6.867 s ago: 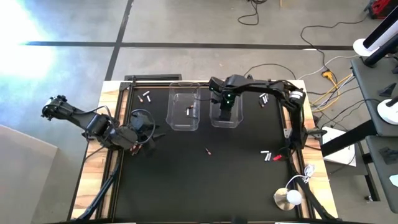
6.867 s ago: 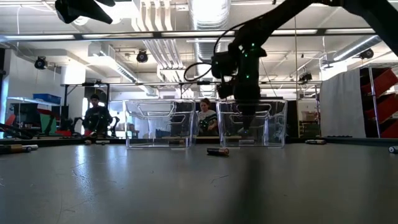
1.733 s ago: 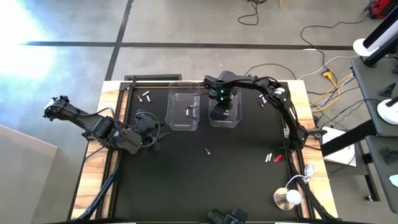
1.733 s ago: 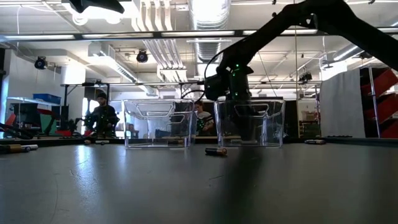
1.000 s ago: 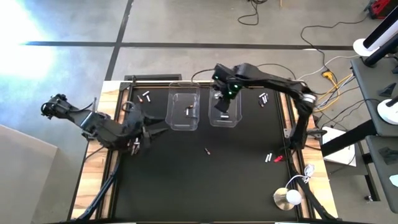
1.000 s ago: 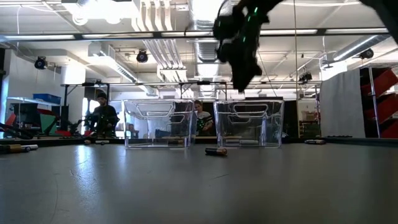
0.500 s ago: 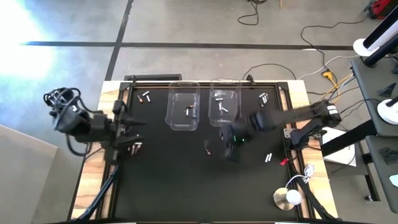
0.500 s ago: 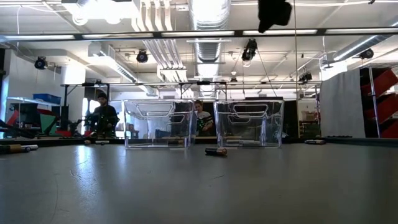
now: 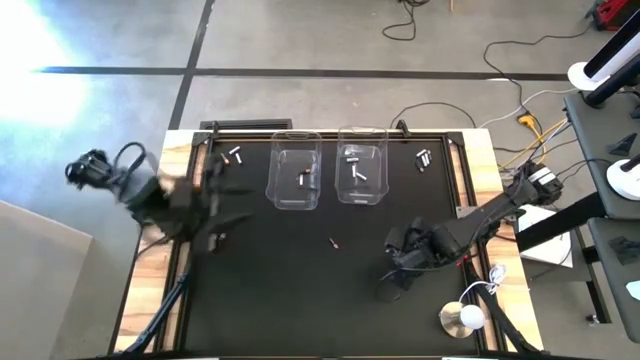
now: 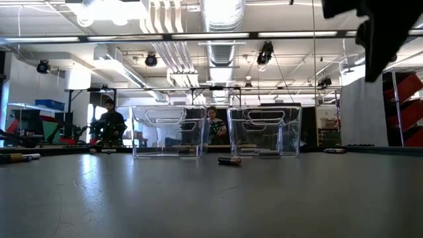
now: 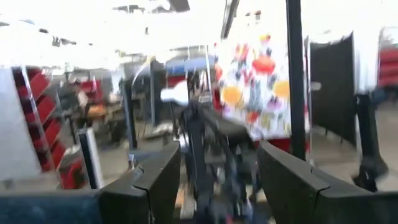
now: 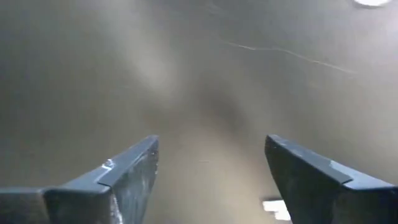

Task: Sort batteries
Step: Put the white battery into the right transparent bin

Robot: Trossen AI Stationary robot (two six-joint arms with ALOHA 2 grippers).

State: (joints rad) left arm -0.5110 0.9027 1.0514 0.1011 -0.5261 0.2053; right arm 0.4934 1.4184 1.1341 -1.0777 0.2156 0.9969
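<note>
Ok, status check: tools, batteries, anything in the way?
Right tool open, empty, low over the mat's near right. Left tool open, empty, at the left edge. Batteries in both bins; one loose battery mid-mat. Nothing blocking.

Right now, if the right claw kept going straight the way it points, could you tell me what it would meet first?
Most likely the bare black table mat. The right claw is open and empty, and its wrist view shows only mat ahead; no battery lies in that line, though depth is unclear.
</note>
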